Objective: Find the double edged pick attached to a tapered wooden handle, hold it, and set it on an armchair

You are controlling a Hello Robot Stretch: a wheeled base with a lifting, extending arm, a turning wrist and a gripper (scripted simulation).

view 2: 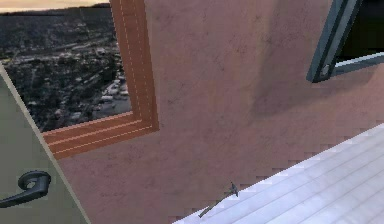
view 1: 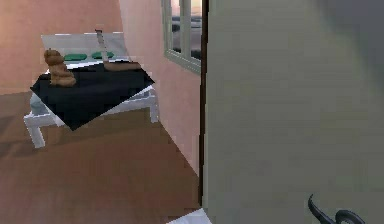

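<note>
Finding one — location of the task's thing. In the arm side view a pick (view 2: 218, 203), seen as a thin shaft with a small cross-head, lies at the far edge of a pale planked surface (view 2: 320, 185), close to the foot of the pink wall (view 2: 230, 100). Whether that surface is a desk or a floor cannot be told.

Finding two — the fingers. Their state cannot be told from these pictures.

Hazards, as judged:
- The pick is slender and lies flat by an edge. A misjudged reach could push it against the wall or off the surface.
- The door (view 1: 290, 110) stands very near in the forward view, its handle (view 1: 330, 212) low at the right. Turning or driving the base carelessly could strike it.
- The bed (view 1: 35, 128) is the only soft furniture seen. Taking it for the armchair would fail the task.

Differences between views: the forward view gives the bed, its dark blanket (view 1: 90, 95), a teddy bear (view 1: 60, 68) and the wooden floor (view 1: 110, 170). The arm side view gives the pick and a brown-framed window (view 2: 135, 70) over a town. The door and its handle appear in both.
</note>
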